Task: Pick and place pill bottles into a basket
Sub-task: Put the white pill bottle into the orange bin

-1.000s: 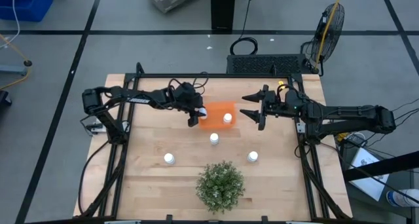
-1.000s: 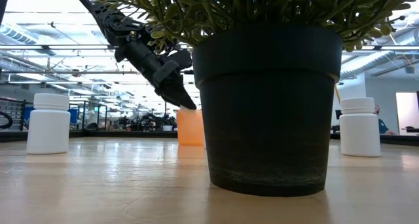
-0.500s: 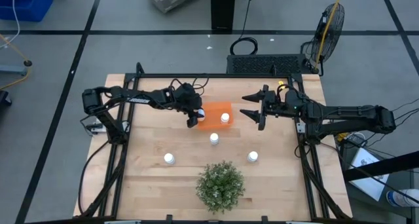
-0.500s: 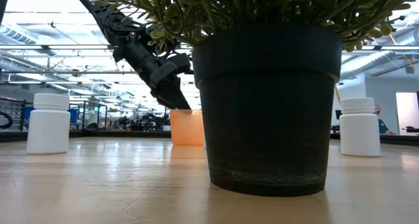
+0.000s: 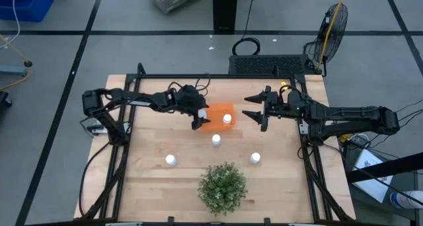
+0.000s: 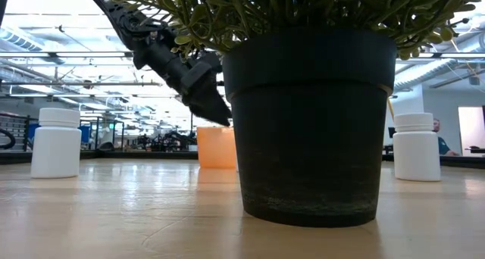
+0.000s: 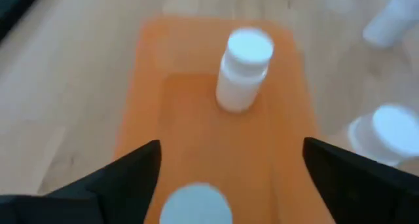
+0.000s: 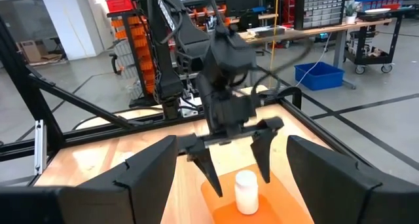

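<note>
Nearest the front edge of the table (image 5: 149, 180), a green plant (image 5: 222, 186) in a dark pot (image 6: 311, 123). Just behind it, three pill bottles standing loose on the wood: one to the left (image 5: 170, 160), one to the right (image 5: 255, 158), and a third bottle (image 5: 216, 140) between them and farther back, just in front of the basket (image 5: 221, 112). Behind that, the orange basket itself, lying flat near the table's middle, with an upright bottle (image 5: 228, 119) inside toward its right end; in the left wrist view, the same upright bottle (image 7: 243, 69) on the orange floor, plus a second white cap (image 7: 196, 205) between the fingers at the tray's near end. Over the basket's left end, the left gripper (image 5: 198, 117), fingers spread wide and clamped on nothing, the white cap sitting free in the gap; in the low view, dark fingertips (image 6: 211, 107) poised just above the orange rim (image 6: 216, 147). To the basket's right and well apart from it, the right gripper (image 5: 254, 110), raised over bare wood, fingers wide open and empty, pointed toward the basket. From the right wrist view, the left gripper (image 8: 234, 160) seen head-on, straddling the tray's far end, a bottle (image 8: 245, 190) standing nearer.
</note>
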Motion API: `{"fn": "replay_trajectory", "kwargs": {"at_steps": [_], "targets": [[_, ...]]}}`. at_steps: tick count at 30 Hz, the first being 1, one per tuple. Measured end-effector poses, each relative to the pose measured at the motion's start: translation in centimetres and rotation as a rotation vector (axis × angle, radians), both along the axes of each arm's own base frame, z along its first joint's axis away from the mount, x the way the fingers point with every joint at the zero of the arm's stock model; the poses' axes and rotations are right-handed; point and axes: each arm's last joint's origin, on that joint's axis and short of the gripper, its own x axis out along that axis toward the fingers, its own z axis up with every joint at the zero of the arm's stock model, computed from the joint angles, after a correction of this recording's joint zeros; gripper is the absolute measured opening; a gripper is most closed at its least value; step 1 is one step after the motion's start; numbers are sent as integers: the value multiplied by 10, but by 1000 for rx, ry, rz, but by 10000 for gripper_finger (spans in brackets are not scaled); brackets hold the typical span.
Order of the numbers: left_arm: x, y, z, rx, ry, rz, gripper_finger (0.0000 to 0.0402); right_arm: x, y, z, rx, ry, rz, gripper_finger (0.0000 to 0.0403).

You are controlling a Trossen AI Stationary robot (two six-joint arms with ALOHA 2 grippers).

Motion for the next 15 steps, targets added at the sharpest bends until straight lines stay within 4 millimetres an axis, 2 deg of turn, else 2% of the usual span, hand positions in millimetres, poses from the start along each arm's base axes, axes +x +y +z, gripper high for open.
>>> {"fn": "replay_trajectory", "kwargs": {"at_steps": [3,7,9,12,15], "targets": [[-1,-4,17,16,-72,6,393,0,0,0,1,4,0,279],[-13,-17,51,21,-157,-23,378,0,0,-1,1,7,1,279],[-23,-31,66,-24,-165,-81,369,0,0,-1,2,9,1,279],[-42,-63,84,-61,-127,-195,356,0,0,-1,-5,18,3,279],[-62,-96,97,-21,-77,-259,346,0,0,-2,-18,24,5,279]]}}
